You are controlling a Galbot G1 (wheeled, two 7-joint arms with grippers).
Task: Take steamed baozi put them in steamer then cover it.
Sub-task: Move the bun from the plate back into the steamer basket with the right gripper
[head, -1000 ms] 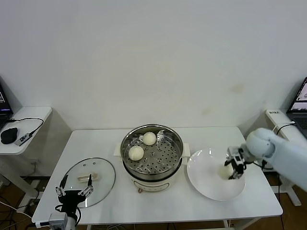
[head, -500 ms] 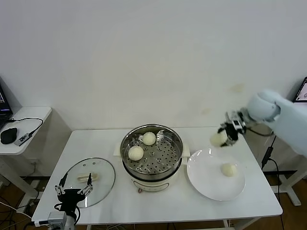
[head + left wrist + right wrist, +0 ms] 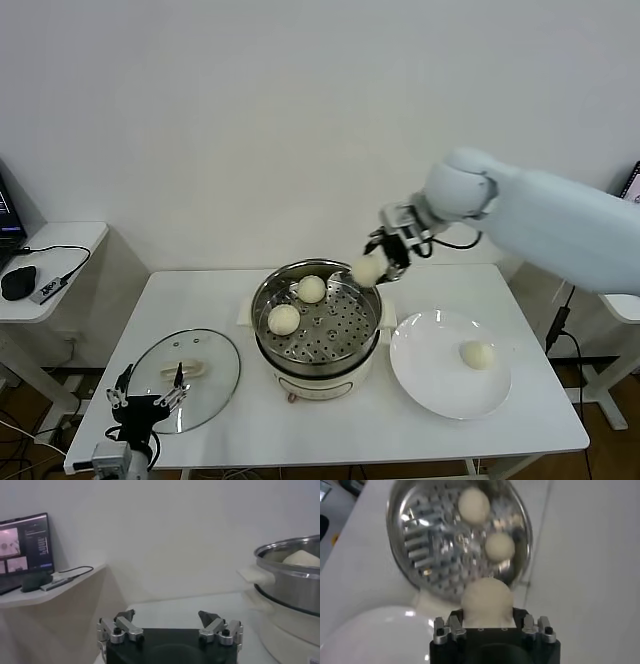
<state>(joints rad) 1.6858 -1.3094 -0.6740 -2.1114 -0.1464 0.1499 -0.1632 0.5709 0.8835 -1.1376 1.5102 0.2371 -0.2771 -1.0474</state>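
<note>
At frame centre, our right tool (image 3: 377, 262) clamps a third baozi (image 3: 367, 269) above the steamer (image 3: 316, 318) rim; two buns (image 3: 311, 289) sit inside, one waits on the plate (image 3: 425, 375), lid (image 3: 185, 378) off. Our left tool (image 3: 148, 402) idles open, lower left.

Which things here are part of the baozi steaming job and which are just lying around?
Part of the job:
- steamer with two baozi inside
- baozi held by the right gripper
- last baozi on the white plate
- glass lid lying on the table

Just lying about:
- computer mouse on the side table
- left gripper, idle
</note>
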